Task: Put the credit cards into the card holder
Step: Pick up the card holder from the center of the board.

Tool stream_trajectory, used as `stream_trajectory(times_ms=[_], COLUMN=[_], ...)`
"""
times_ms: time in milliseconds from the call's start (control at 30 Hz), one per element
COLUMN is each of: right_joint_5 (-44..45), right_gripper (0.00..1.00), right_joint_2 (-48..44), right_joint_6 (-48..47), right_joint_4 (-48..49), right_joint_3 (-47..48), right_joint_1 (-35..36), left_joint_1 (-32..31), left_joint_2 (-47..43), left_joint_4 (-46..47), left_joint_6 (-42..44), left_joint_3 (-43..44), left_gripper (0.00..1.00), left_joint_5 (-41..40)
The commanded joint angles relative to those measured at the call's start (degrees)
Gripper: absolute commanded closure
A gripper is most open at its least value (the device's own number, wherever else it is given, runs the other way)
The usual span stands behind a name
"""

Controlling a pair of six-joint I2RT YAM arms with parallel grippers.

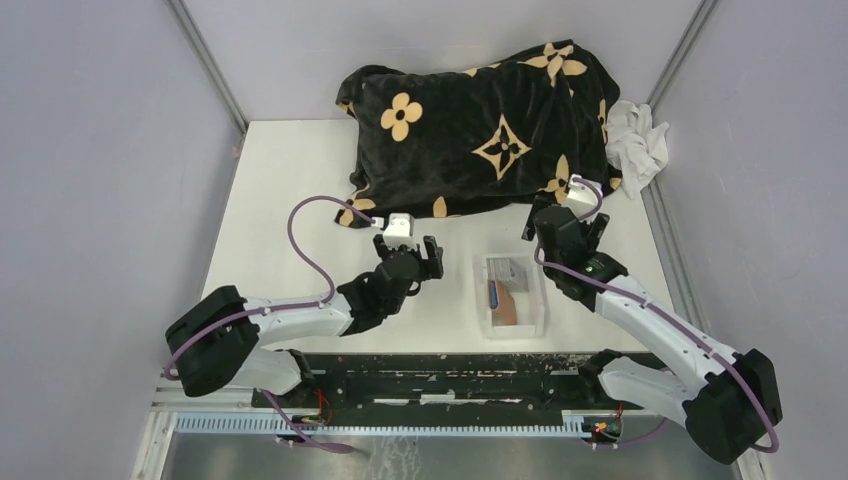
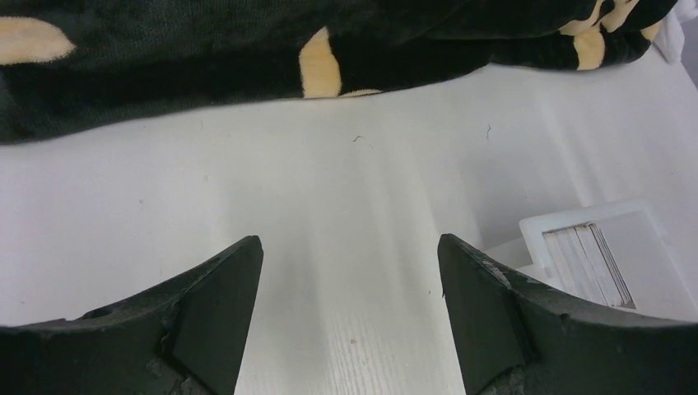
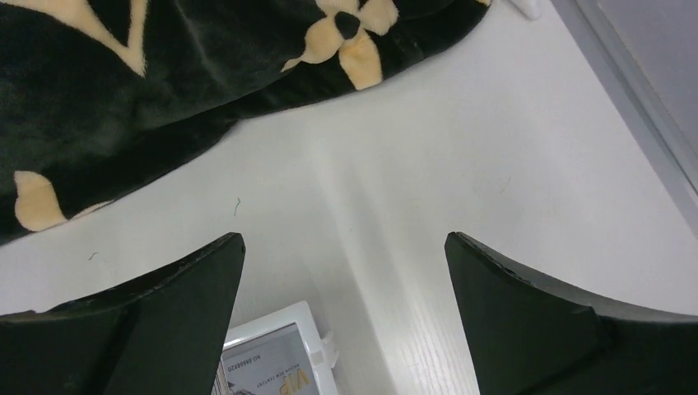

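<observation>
Both jaws are wide open and hold nothing. The left jaws hang over bare table (image 1: 300, 200) left of the frame's centre in the top view. The right jaws are right of centre, just below the black blanket (image 1: 480, 110).

The credit cards (image 1: 509, 270) and the card holder (image 1: 510, 310) both sit inside the clear tray (image 1: 516, 334), centre of the top view, between my two arms. Neither jaws touches the tray. In the left wrist view the tray (image 2: 576, 218) is at the lower right and the credit cards (image 2: 586, 263) look like a slightly fanned stack. In the right wrist view the tray (image 3: 272, 319) is at the bottom edge with a printed card (image 3: 263, 370) face up.

Judged step: reach in for the first card, nothing loaded yet. To do it well, I'd centre one jaws over the tray and come down steep. The walls leave little side room and flat thin cards are hard to pinch. Tipping a card against a wall or catching a raised edge looks safer. The other jaws would probably have to steady or open the holder.

Orientation: the tray's long axis runs top to bottom in the top view. The grey card in its upper end seems to lie crosswise, long axis left-right. A blue sliver (image 1: 495, 295) beside the holder runs top-bottom, maybe a card on edge, too small to tell. I can't tell which way the holder's opening faces.
</observation>
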Motion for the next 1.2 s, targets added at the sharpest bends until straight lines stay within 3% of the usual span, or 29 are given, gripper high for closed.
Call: stream_trajectory(times_ms=[0,233,500,700,900,1167], right_joint_5=[7.58,5.64,6.46,12.04,13.71,12.85], right_gripper=[0.00,0.07,0.17,0.18,0.17,0.19], right_joint_2=[-1.74,-6.37,-7.49,-2.09,3.05,2.69], right_joint_6=[1.05,-2.09,0.97,7.75,11.58,13.65], right_joint_4=[-3.08,-4.54,-10.17,-14.91,-16.83,-16.15], right_joint_3=[2.10,-0.53,-1.78,-0.46,0.36,-1.84], right_joint_1=[2.79,10.15,28.02,39.38,42.29,42.30], left_joint_1=[-0.66,-2.09,-3.60,-3.86,-3.88,-3.90], left_joint_2=[-2.56,-3.76,-3.51,-3.71,-4.87,-5.71], left_joint_4=[0.54,0.59,0.59,0.61,0.53,0.27], left_joint_6=[-2.44,-2.62,-3.72,-4.21,-4.28,-4.62], left_joint_3=[-0.89,-2.42,-3.71,-4.83,-5.86,-6.58], left_gripper=[0.15,0.15,0.16,0.17,0.17,0.17], left_joint_5=[-1.16,1.09,1.57,1.44,1.50,1.51])
